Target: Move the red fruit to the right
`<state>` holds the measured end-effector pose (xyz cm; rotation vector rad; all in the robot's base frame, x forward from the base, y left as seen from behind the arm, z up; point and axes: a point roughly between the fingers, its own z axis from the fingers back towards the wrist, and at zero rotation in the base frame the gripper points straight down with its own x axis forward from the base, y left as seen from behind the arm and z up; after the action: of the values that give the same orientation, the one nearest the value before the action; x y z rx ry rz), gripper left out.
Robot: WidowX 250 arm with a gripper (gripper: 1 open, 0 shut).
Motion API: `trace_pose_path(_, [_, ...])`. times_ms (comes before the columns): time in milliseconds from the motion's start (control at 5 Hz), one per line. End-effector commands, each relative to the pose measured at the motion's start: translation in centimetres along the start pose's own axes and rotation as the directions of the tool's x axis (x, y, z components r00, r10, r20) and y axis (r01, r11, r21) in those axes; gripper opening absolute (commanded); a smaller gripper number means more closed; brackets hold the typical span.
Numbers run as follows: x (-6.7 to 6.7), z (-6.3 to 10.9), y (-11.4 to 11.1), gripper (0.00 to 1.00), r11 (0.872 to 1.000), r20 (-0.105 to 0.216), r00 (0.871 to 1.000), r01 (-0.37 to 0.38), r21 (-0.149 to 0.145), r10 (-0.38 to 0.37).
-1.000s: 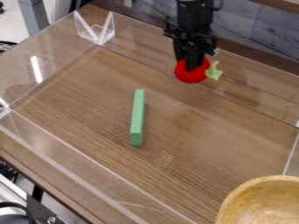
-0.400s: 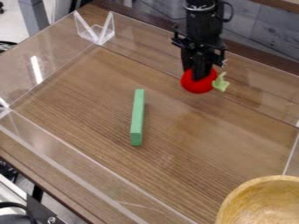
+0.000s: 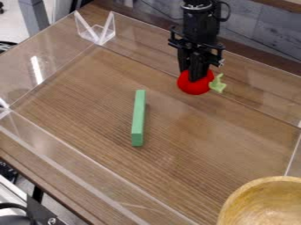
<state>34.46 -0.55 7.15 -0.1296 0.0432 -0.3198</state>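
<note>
Wood-grain tabletop inside a clear-walled tray [image 3: 47, 61] carried the red fruit [image 3: 195, 85] toward its far right, well apart from a green bar [image 3: 139, 118]. The gripper [image 3: 196, 74] stood vertical, jaws clamped on the fruit's top. Fruit judged light, rigid, smooth plastic; its round body seemed the soundest hold.

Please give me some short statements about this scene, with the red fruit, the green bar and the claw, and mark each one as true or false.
1. The claw is closed on the red fruit. True.
2. The green bar lies on top of the red fruit. False: the bar lies apart from it, nearer the camera and to the left in the picture.
3. A wooden bowl shows at the bottom right corner. True.
4. The claw points sideways. False: it points straight down.
5. The fruit's leafy stem is blue. False: it is light green.
</note>
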Motion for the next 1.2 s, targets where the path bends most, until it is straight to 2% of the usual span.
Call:
trace_pose_path(0, [1.7,3.0,0.8,0.0,0.998,0.084,0.995,0.045,0.037,-0.048])
trace_pose_path(200, [2.4,2.4,1.1,0.0,0.996,0.071,0.994,0.086,0.034,-0.088])
trace_pose_path(600, [2.8,0.9,-0.1,0.0,0.983,0.05,0.982,0.181,0.024,-0.182])
trace_pose_path(800, [2.7,1.9,1.1,0.0,0.991,0.067,0.989,0.128,0.038,-0.13])
trace_pose_path(1000, [2.2,2.9,3.2,0.0,0.996,0.085,0.993,0.072,0.05,-0.076])
